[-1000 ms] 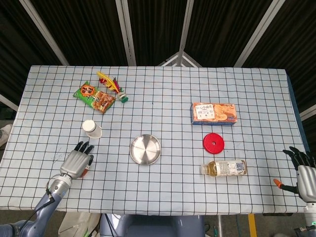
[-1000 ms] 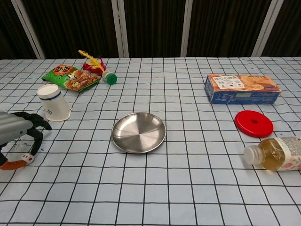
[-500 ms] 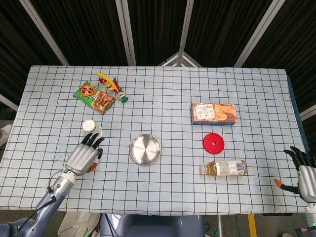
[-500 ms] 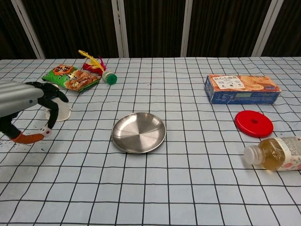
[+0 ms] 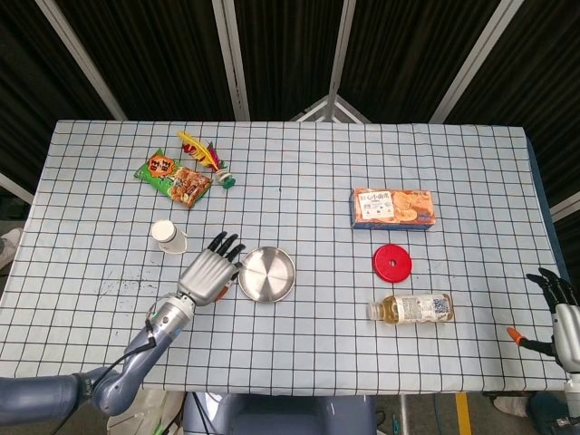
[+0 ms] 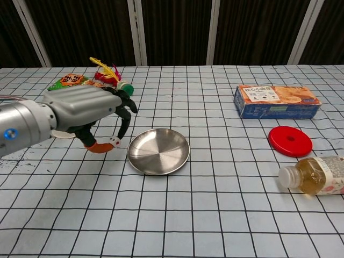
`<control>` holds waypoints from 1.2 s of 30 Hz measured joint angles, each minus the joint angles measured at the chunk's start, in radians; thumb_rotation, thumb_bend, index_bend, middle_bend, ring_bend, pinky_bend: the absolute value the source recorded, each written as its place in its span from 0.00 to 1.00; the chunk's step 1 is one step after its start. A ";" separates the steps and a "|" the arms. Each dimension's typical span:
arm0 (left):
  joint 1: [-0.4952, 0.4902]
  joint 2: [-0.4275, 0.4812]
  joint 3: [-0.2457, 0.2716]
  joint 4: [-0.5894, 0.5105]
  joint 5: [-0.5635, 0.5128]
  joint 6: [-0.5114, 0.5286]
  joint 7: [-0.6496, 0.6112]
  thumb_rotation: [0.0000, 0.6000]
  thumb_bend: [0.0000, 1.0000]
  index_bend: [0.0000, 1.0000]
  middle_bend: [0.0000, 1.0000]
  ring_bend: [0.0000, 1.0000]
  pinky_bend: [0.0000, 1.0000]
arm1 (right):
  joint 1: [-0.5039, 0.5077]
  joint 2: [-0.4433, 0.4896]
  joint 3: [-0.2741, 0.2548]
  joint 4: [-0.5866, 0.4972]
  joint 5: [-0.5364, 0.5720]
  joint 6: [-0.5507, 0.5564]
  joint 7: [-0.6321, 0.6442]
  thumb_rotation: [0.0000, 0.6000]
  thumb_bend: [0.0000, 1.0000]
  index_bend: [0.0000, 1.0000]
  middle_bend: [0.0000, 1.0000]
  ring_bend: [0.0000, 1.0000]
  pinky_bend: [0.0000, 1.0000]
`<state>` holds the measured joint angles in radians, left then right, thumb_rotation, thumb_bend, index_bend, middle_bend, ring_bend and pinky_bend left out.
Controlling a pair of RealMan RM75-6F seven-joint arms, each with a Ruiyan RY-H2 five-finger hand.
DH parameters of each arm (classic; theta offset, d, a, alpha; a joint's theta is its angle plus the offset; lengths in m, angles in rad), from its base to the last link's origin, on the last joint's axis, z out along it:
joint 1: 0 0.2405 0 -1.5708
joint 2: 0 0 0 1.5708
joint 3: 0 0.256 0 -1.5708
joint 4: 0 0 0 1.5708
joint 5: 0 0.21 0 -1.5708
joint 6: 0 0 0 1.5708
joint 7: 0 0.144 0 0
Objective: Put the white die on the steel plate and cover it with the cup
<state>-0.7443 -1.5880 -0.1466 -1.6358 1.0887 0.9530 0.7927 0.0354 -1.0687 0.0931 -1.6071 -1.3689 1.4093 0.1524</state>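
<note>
Left hand [image 6: 88, 115], fingers curled, pinches the small white die [image 6: 114, 142] between thumb and a fingertip, just left of the round steel plate [image 6: 158, 151]. To place well: carry the die over the plate's centre, lower, release gently. The white paper cup [image 5: 169, 236] stands further left, hidden behind the hand in the chest view. Right hand [image 5: 560, 310], at the frame edge far right of the plate, appears spread and empty

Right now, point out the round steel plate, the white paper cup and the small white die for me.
Round steel plate [image 6: 159, 151]: chest view, centre of its dish.
White paper cup [image 5: 169, 236]: head view, its side wall.
Small white die [image 6: 114, 143]: chest view, face showing between the left hand's fingers.
</note>
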 measured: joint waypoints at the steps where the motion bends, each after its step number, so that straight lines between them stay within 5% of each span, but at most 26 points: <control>1: -0.013 -0.024 -0.005 0.023 -0.012 -0.007 0.009 1.00 0.54 0.51 0.14 0.00 0.00 | 0.000 0.000 0.000 0.001 0.001 0.000 0.002 1.00 0.10 0.21 0.14 0.14 0.01; 15: -0.169 -0.256 -0.088 0.256 -0.144 -0.052 0.086 1.00 0.54 0.51 0.14 0.00 0.00 | 0.000 0.001 0.001 0.011 0.008 -0.009 0.013 1.00 0.10 0.21 0.14 0.14 0.01; 36: -0.206 -0.321 -0.063 0.354 -0.196 -0.013 0.119 1.00 0.54 0.48 0.13 0.00 0.00 | -0.004 0.011 -0.002 0.008 0.010 -0.014 0.026 1.00 0.10 0.21 0.15 0.14 0.01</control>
<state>-0.9507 -1.9093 -0.2096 -1.2819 0.8924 0.9401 0.9121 0.0315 -1.0577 0.0913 -1.5986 -1.3592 1.3952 0.1781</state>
